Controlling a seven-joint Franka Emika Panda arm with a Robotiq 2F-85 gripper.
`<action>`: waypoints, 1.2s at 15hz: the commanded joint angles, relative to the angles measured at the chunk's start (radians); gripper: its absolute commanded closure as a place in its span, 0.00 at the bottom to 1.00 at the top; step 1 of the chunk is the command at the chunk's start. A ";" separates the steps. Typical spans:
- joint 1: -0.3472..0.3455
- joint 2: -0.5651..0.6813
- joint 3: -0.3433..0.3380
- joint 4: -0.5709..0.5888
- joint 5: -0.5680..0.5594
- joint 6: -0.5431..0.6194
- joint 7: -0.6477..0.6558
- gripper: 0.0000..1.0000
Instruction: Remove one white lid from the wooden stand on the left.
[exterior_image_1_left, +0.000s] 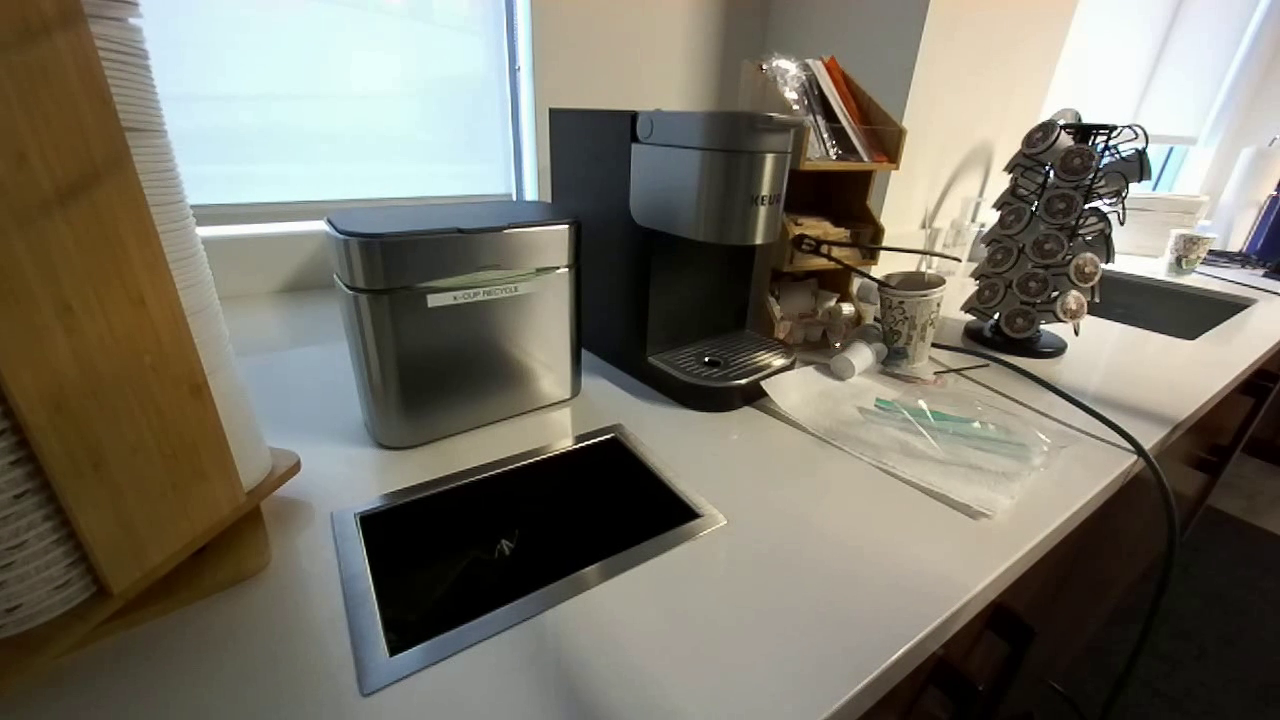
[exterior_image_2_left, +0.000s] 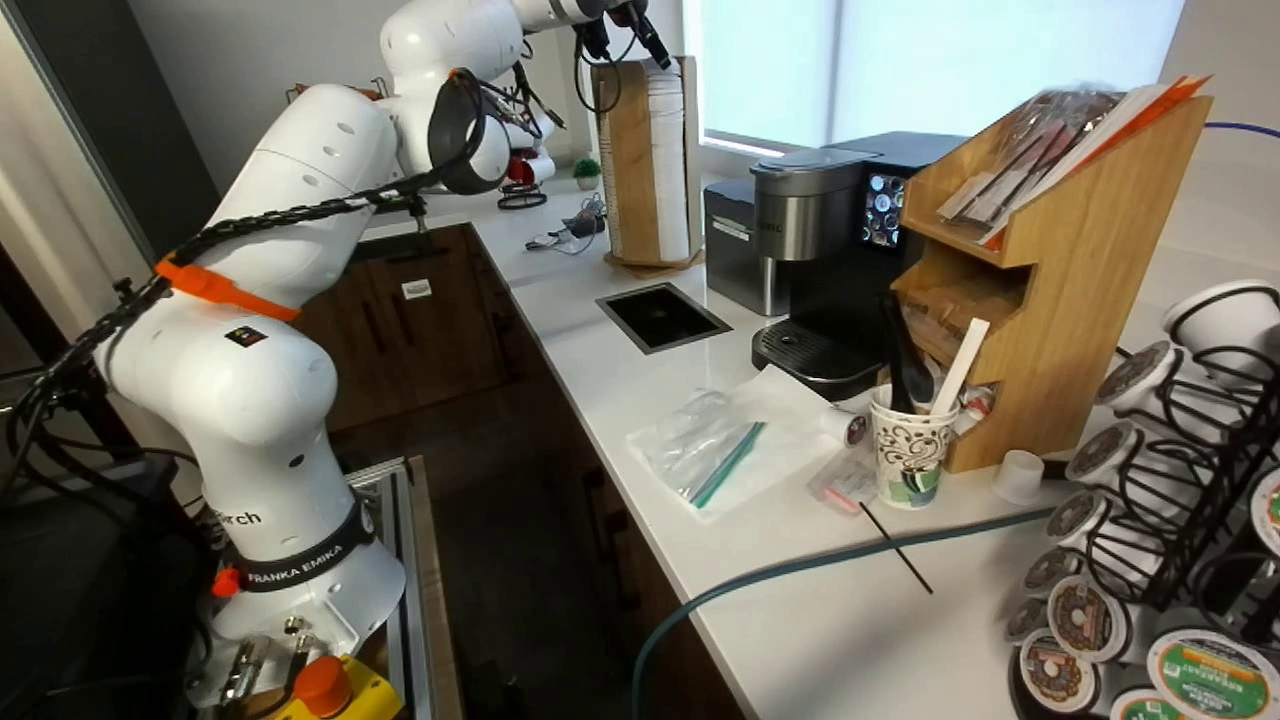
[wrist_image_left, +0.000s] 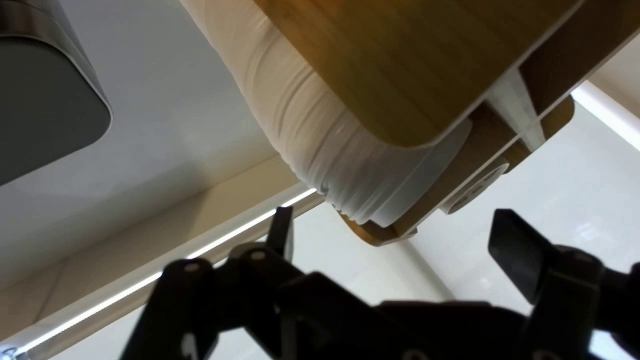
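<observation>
A tall wooden stand (exterior_image_2_left: 630, 170) stands at the far end of the counter, left of the steel bin; only its lower part shows in an exterior view (exterior_image_1_left: 110, 300). White lids (exterior_image_2_left: 668, 170) fill one of its slots in a tall stack, their rims facing the window side. Above the stand's top, my gripper (wrist_image_left: 393, 222) is open, its two black fingers wide apart with nothing held. In the wrist view, the stack of white lids (wrist_image_left: 310, 115) and a corner of the stand (wrist_image_left: 425, 65) reach in from the top between the fingertips. Whether the fingers touch anything, I cannot tell.
Beside the stand is a steel bin (exterior_image_1_left: 465, 340), then a coffee maker (exterior_image_1_left: 710, 180). A framed opening (exterior_image_1_left: 530, 540) is cut into the counter before the bin. Paper cups (exterior_image_1_left: 35, 540) fill another slot of the stand. The window (exterior_image_1_left: 330, 90) is behind.
</observation>
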 joint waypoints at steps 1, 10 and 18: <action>0.027 0.006 -0.048 0.007 -0.022 -0.009 0.084 0.00; 0.008 0.026 -0.026 0.011 0.013 0.066 0.093 0.00; 0.008 0.044 -0.020 0.007 0.025 0.139 0.116 0.20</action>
